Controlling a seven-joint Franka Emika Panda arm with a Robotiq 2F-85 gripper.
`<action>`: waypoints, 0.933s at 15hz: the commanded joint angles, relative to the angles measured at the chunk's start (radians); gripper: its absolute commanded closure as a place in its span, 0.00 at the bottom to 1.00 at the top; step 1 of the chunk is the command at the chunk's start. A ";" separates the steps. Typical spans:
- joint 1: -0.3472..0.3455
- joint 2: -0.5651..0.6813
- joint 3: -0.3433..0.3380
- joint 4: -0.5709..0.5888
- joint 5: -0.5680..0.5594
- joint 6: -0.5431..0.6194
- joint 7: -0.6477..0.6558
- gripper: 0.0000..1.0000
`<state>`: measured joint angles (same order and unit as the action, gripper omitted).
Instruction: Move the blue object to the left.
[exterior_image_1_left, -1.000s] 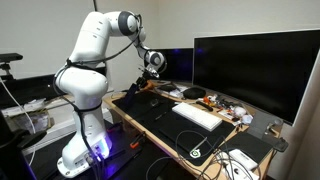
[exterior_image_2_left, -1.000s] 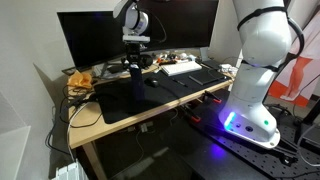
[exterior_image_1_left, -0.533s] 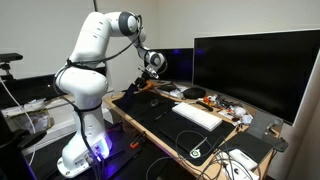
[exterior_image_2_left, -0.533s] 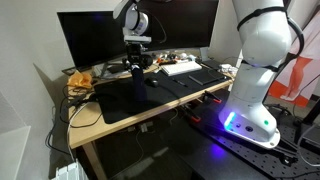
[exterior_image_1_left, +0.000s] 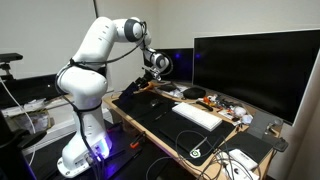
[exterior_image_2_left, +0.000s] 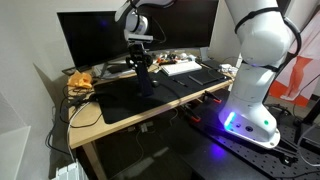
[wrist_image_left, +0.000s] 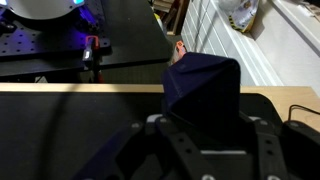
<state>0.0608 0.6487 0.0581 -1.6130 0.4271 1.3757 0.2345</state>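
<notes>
The claw (wrist_image_left: 200, 122) is seen clamped on the blue object (wrist_image_left: 203, 85), a dark navy piece that fills the gap between the two fingers (wrist_image_left: 152, 130) in the wrist view. In an exterior view the claw (exterior_image_2_left: 144, 68) is pointed downward over the black mat (exterior_image_2_left: 120, 102), and the blue object (exterior_image_2_left: 147, 86) is held beneath it, hanging toward the mat (whether its lower end touches the mat cannot be told). The object is thus placed in front of the large monitor (exterior_image_2_left: 90, 38), with the white keyboard (exterior_image_2_left: 183, 68) lying well apart from it on the same mat. In an exterior view from another angle the claw (exterior_image_1_left: 158, 67) is shown near the far end of the wooden surface (exterior_image_1_left: 124, 107), beside the monitor (exterior_image_1_left: 255, 70); the object itself can be made out there. The keyboard (exterior_image_1_left: 197, 115) is shown nearer the camera.
</notes>
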 joint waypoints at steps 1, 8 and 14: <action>0.007 0.092 0.007 0.098 0.014 -0.052 0.003 0.74; 0.034 0.180 0.025 0.122 0.063 0.116 0.009 0.74; 0.032 0.189 0.028 0.135 0.071 0.174 0.004 0.74</action>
<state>0.0973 0.8386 0.0757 -1.4912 0.4870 1.5293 0.2345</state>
